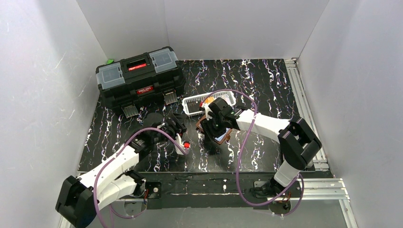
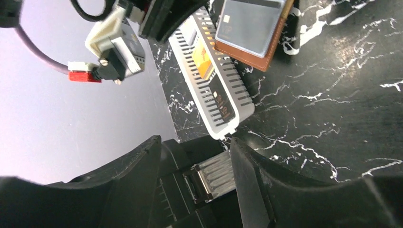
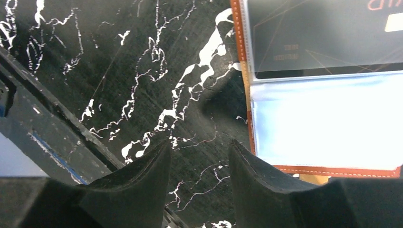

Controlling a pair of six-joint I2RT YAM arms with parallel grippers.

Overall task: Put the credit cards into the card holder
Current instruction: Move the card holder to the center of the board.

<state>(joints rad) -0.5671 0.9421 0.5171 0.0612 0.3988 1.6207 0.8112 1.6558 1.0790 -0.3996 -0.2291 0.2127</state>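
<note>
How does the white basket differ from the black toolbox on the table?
The white basket is small; the black toolbox is far larger. The basket is open-topped with slotted walls, an orange card showing inside; the toolbox is lidded and shut. Both rest on the dark marbled table.

Brown card holder [image 3: 328, 123] open — dark credit card [image 3: 313, 42] in clear sleeve, orange card [image 2: 205, 59] in white basket [image 2: 234, 97]

A black toolbox [image 1: 140, 80] sits beside a white slotted basket [image 1: 191, 108].

card holder [image 3: 328, 118] before basket [image 1: 195, 107], toolbox [image 1: 140, 78] behind-left; card [image 3: 323, 38] seemingly in it
</note>
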